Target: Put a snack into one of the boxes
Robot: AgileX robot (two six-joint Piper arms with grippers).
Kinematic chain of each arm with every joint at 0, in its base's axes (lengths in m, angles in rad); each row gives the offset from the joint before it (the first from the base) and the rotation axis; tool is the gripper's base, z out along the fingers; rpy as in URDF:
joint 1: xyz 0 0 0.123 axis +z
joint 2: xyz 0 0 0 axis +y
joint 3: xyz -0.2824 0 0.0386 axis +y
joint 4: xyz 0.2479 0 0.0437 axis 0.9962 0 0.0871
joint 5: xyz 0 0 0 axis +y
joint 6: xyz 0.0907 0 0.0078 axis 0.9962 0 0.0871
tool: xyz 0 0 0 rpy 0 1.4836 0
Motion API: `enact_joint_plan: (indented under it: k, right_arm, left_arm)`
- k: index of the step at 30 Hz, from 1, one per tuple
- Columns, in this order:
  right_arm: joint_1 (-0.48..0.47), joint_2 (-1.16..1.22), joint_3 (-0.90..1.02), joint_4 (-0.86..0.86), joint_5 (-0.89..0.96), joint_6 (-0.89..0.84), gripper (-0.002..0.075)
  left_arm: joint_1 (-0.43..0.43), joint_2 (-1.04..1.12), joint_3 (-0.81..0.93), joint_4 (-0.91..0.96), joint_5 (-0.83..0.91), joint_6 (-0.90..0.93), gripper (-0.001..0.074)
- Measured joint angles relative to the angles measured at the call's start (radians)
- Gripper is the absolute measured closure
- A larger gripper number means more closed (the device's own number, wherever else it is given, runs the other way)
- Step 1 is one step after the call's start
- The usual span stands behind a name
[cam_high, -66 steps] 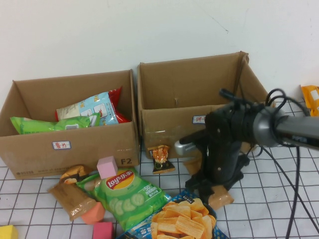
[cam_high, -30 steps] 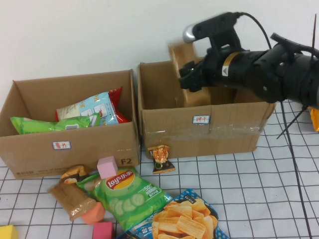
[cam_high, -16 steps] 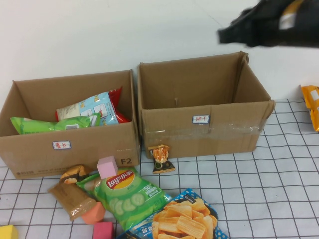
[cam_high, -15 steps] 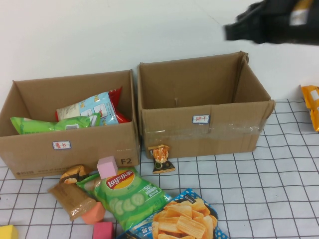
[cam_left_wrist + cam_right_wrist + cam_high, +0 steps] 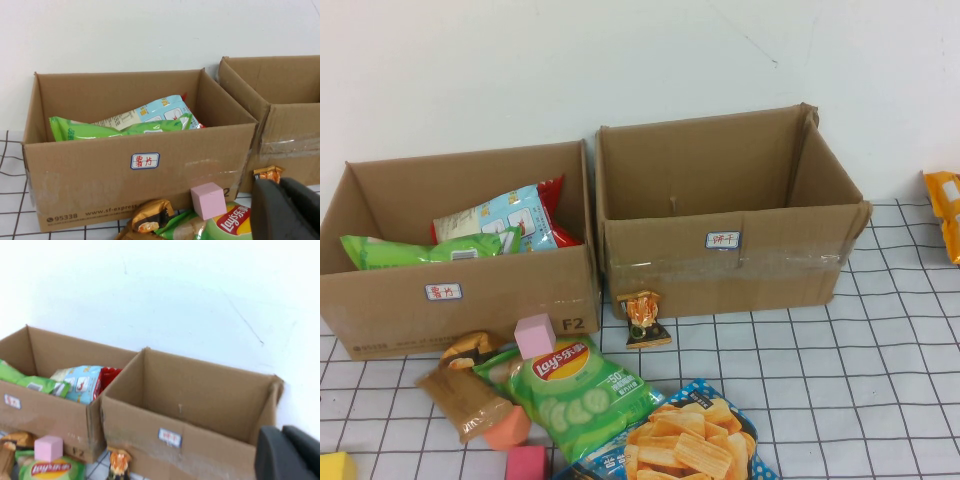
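Brown boxes (image 5: 720, 255), green chip bag (image 5: 575, 390) (red logo), pink cube (image 5: 534, 335).

The left pincer (image 5: 286, 212), closed, hangs well above the bench (image 5: 840, 380). Ahead and below it stand a pink block (image 5: 208, 199) and a green crisp bag (image 5: 227, 225), and beyond them the front wall of the left box (image 5: 100, 170) bars the way. That box's open top is partly filled with snack bags (image 5: 145, 122).

The right pincer (image 5: 290, 456), closed, hangs higher. Ahead and below it, the right box (image 5: 200, 390) has a clear mouth. A small orange packet (image 5: 643, 318) leans at the foot of its front wall. Bare gridded bench lies in front of this box, up to a yellow packet (image 5: 946, 205) at the edge.
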Motion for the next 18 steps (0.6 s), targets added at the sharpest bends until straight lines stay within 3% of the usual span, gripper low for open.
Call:
enact_joint_plan:
  k: [10,18]
  right_arm:
    - [0.0,-0.357,0.259,0.0,0.234,-0.014,0.0727]
    - [0.0,-0.543,0.496,0.0,0.031,-0.087,0.0727]
  left_arm:
    - [0.0,0.0,0.0,0.0,0.0,0.0,0.0736]
    - [0.0,0.0,0.0,0.0,0.0,0.0,0.0736]
